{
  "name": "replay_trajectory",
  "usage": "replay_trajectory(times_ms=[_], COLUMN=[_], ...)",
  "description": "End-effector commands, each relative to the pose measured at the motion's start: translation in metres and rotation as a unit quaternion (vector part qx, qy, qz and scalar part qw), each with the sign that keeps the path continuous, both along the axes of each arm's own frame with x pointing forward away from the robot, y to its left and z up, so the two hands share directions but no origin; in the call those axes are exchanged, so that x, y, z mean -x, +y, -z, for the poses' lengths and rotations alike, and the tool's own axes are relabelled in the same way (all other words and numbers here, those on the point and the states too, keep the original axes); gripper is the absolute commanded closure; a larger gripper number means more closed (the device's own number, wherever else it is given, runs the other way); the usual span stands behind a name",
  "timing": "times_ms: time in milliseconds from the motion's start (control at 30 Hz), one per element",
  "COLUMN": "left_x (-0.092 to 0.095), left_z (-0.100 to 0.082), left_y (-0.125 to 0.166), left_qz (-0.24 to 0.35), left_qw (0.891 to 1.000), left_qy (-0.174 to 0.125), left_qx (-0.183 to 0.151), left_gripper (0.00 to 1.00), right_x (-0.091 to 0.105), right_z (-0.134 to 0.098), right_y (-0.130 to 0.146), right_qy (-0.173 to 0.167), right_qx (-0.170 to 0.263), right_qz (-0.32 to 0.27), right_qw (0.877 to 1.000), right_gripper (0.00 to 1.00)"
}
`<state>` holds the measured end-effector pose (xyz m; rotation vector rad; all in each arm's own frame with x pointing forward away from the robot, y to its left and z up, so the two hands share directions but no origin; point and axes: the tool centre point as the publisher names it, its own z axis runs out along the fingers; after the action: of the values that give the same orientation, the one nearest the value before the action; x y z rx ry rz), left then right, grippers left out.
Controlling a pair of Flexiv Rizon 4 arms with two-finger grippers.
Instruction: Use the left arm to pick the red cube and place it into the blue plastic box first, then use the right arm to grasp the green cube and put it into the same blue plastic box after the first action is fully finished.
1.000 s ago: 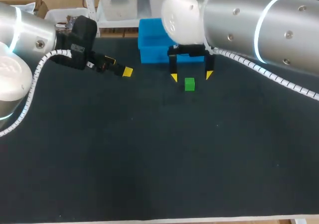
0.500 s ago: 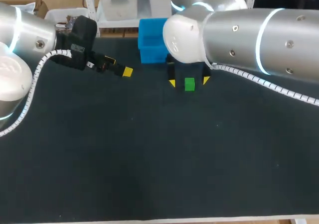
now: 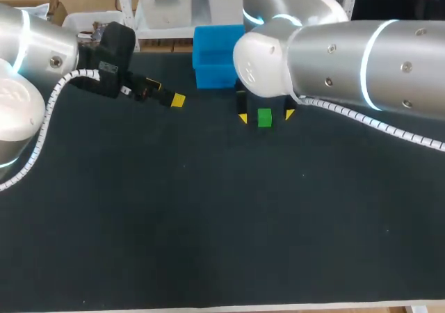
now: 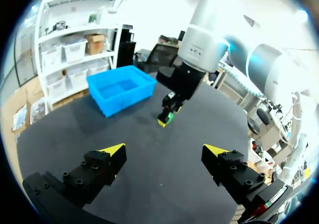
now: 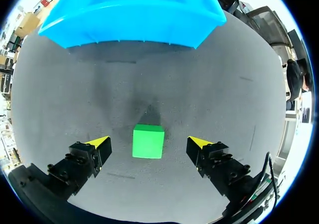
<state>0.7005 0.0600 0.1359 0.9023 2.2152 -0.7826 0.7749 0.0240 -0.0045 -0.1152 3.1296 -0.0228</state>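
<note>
So, biggest thing first: the dark worktop (image 3: 208, 222) filled pretty much the whole head view. Its pale near edge ran along the bottom, and a long run of it lay between that edge and everything else. All the action was crowded up by the far edge.

My right arm (image 3: 348, 55) came in from the right and crossed past the middle, its big silver joint hanging over the far part of the worktop. It covered one corner of the blue plastic box (image 3: 212, 66). My left arm (image 3: 35, 49) sat over the far left corner, well apart from the box and from the other arm.

The box stood right at the far edge. From the right wrist view its near wall was well beyond my fingers, with a wide stretch of worktop between it and the cube. Plenty of slack on that side, tbh.

My left jaws were spread wide with nothing between them, yellow tips (image 4: 113, 149) well apart, pointing across the worktop toward the box.

My right jaws were down at the worktop, also spread. One yellow fingertip (image 5: 99, 142) was on each side of the green cube (image 5: 148, 141), and I could see a gap on both sides, so neither one touched it. The cube sat flat on the worktop, roughly centred between them, in front of the box.
</note>
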Motion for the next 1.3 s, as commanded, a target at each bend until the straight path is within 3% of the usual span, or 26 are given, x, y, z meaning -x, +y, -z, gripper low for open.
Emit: replay_trajectory(times_ms=[33, 500, 533, 567, 600, 633, 1100, 1300], left_x=[0.001, 0.001, 0.001, 0.001, 0.001, 0.001, 0.001, 0.001], left_z=[0.002, 0.002, 0.002, 0.002, 0.002, 0.002, 0.002, 0.002], left_y=[0.001, 0.001, 0.001, 0.001, 0.001, 0.001, 0.001, 0.001], left_qz=[0.001, 0.001, 0.001, 0.001, 0.001, 0.001, 0.001, 0.001], left_qw=[1.0, 1.0, 1.0, 1.0, 1.0, 1.0, 1.0, 1.0], left_qy=[-0.003, -0.003, -0.003, -0.003, -0.003, -0.003, -0.003, -0.003], left_qx=[0.004, 0.004, 0.004, 0.004, 0.004, 0.004, 0.004, 0.004], left_gripper=[0.0, 0.0, 0.0, 0.0, 0.0, 0.0, 0.0, 0.0], right_x=[-0.002, -0.008, -0.008, -0.008, -0.008, -0.008, -0.011, -0.013], right_z=[0.003, 0.01, 0.01, 0.011, 0.011, 0.012, 0.012, 0.0], right_y=[0.0, 0.004, 0.004, 0.004, 0.004, 0.004, 0.002, -0.003], right_qy=[0.002, 0.011, 0.012, 0.013, 0.014, 0.014, 0.026, 0.031], right_qx=[0.002, 0.008, 0.007, 0.005, 0.003, 0.003, -0.002, -0.003], right_qz=[-0.003, -0.011, -0.011, -0.011, -0.011, -0.011, -0.01, -0.017], right_qw=[1.0, 1.0, 1.0, 1.0, 1.0, 1.0, 1.0, 0.999], right_gripper=[0.0, 0.0, 0.42, 0.63, 0.91, 1.0, 1.0, 1.0])
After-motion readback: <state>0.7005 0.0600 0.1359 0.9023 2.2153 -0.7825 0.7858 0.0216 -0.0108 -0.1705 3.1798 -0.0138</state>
